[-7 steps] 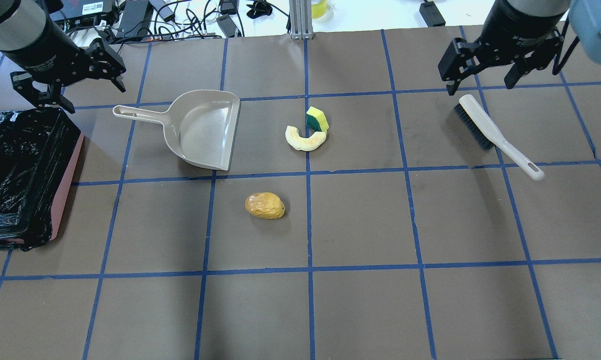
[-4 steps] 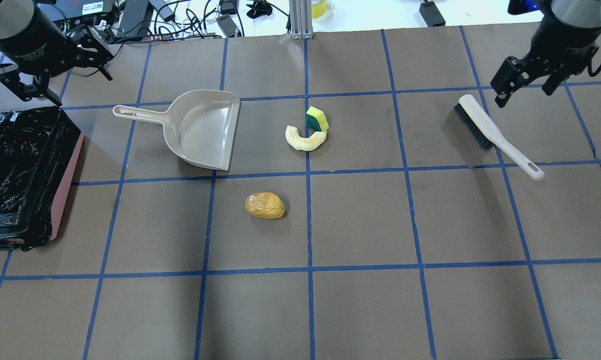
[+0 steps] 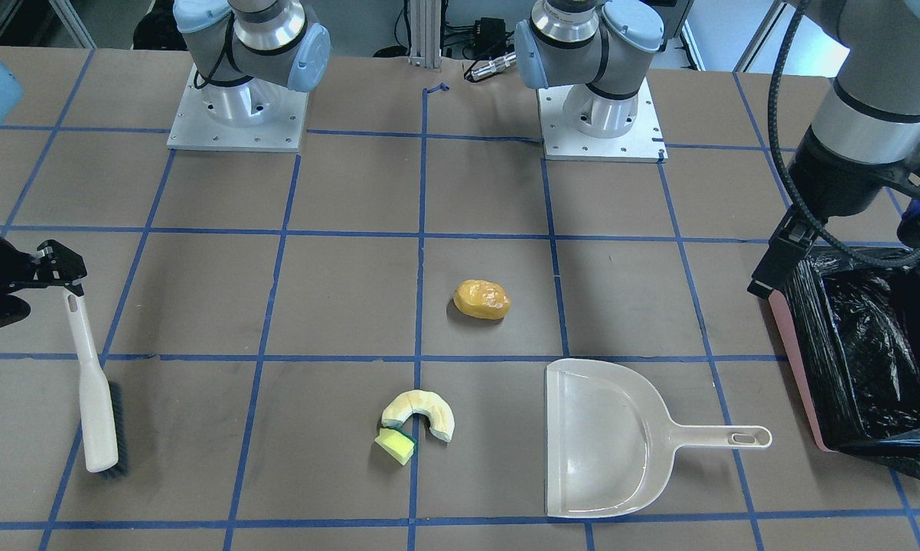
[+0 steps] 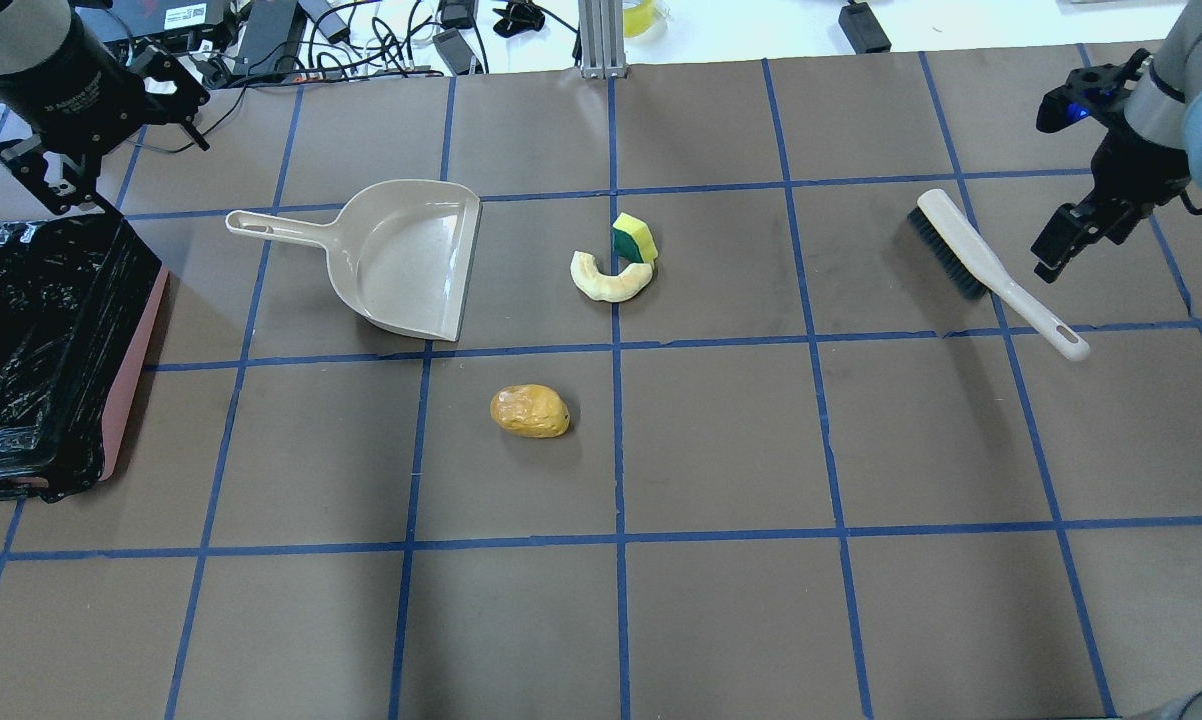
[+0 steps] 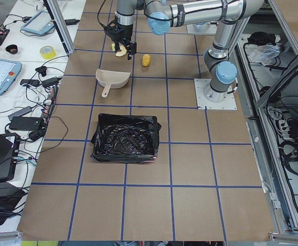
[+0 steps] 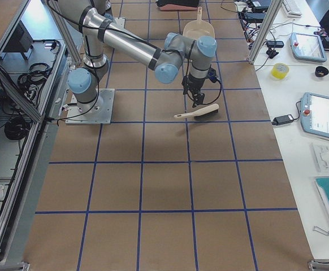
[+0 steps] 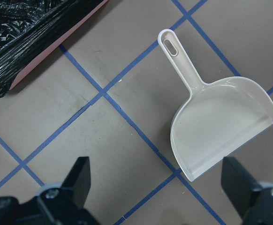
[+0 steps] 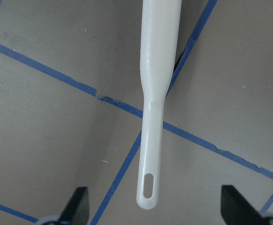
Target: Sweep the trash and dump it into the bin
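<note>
**Status:** the task is at its opening. No trash is swept and none is in the bin. Positions are read off the overhead view.

**Trash**
- The yellow lump [image 4: 529,411] lies nearest, alone on the tabletop [image 4: 761,450], at seven o'clock from the other two pieces.
- Beyond it lies the cream crescent [image 4: 611,280].
- The yellow-and-green block [image 4: 636,238] rests against the crescent's far tip, at one o'clock.

**Tools and bin**
- The dustpan [image 4: 406,258] lies flat and empty at nine o'clock from the crescent, near but apart. Its open edge faces the trash.
- The brush [image 4: 991,270] lies well apart at three o'clock.
- The bin [image 4: 126,370] stands at the tabletop's nine o'clock edge. Its black liner shows no trash.

**Grippers**
- The left gripper [image 7: 155,168] hovers between the bin and the dustpan handle. Its fingers are wide apart and hold nothing.
- The right gripper [image 8: 154,194] hangs over the brush's handle end. Its fingers are spread to either side and are not clamped on it.

**Remaining, as judged:** grasp both tools, sweep all three pieces into the dustpan, then carry it over and tip it into the bin.
</note>
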